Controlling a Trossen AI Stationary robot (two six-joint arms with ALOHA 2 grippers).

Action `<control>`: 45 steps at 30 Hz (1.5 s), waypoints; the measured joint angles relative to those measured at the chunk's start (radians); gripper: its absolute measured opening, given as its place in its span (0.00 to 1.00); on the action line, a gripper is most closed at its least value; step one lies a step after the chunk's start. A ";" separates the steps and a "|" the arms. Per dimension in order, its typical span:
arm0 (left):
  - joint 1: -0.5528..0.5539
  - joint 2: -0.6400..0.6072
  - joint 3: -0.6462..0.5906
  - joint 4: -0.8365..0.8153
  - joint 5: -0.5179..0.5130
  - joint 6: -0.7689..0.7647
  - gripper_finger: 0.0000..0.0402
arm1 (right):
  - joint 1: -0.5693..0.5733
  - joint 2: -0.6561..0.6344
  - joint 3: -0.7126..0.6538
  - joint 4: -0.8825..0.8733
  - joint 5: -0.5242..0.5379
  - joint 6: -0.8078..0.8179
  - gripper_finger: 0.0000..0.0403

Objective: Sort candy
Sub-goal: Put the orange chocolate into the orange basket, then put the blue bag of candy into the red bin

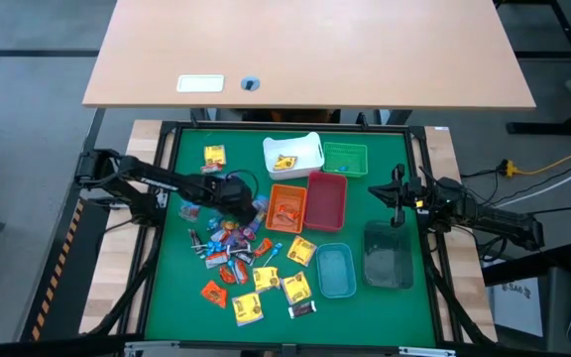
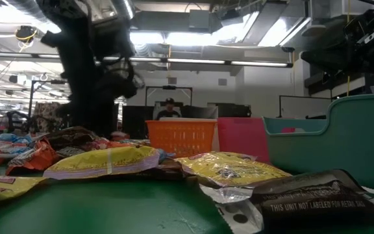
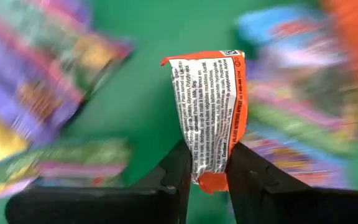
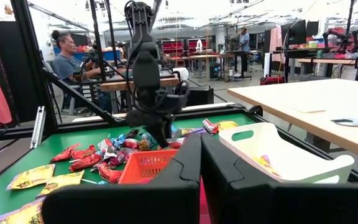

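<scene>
The candy lies in a loose pile [image 1: 238, 256] of yellow, orange, red, blue and dark wrappers on the green mat, left of the bins. My left gripper [image 1: 234, 198] is over the pile's far edge, pointing down, and is shut on one orange-wrapped candy [image 3: 211, 106] with a silver printed back. In the right wrist view the left arm [image 4: 146, 81] stands over the pile. My right gripper [image 4: 201, 168] waits shut near the mat's right edge [image 1: 399, 193], holding nothing. In the low view, yellow candy [image 2: 102, 162] and a dark wrapper [image 2: 304, 195] lie close by. My left gripper pinches the orange candy between its two fingers by one end of the wrapper [image 3: 209, 163], with the fingers [image 3: 178, 168] coming from above. The rest of the wrapper sticks out straight past the fingertips, over the mat and the other sweets.
Right of the pile stand a white bin [image 1: 292, 154], a green bin [image 1: 345, 157], an orange bin [image 1: 285, 205], a red bin [image 1: 326, 198], a clear blue bin [image 1: 335, 270] and a dark clear bin [image 1: 388, 255]. One yellow candy [image 1: 214, 156] lies apart. People sit in the room behind.
</scene>
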 joint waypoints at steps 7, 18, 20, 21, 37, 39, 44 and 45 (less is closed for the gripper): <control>0.001 0.000 0.130 -0.020 -0.004 0.126 0.17 | 0.000 0.000 0.000 0.000 0.000 0.000 0.01; -0.009 0.005 0.193 0.162 -0.008 0.171 0.17 | 0.000 0.000 0.000 0.000 0.000 0.000 0.01; -0.016 0.015 0.194 0.194 -0.008 0.172 0.17 | 0.000 0.000 0.000 0.000 0.000 0.000 0.01; -0.020 0.017 0.193 0.203 -0.008 0.172 0.17 | 0.000 0.000 0.000 0.001 0.000 0.000 0.01; -0.037 0.068 0.194 0.369 -0.003 0.328 0.40 | 0.000 0.000 0.000 0.003 0.008 0.001 0.01; -0.025 0.053 0.194 0.367 0.008 0.343 0.43 | 0.000 0.000 0.000 0.002 0.008 0.001 0.01; 0.035 0.009 0.194 0.264 0.106 0.313 0.47 | 0.000 0.000 0.000 0.002 0.008 0.002 0.01; 0.049 0.000 0.195 0.231 0.126 0.283 0.47 | 0.000 0.000 0.000 0.002 0.008 0.002 0.01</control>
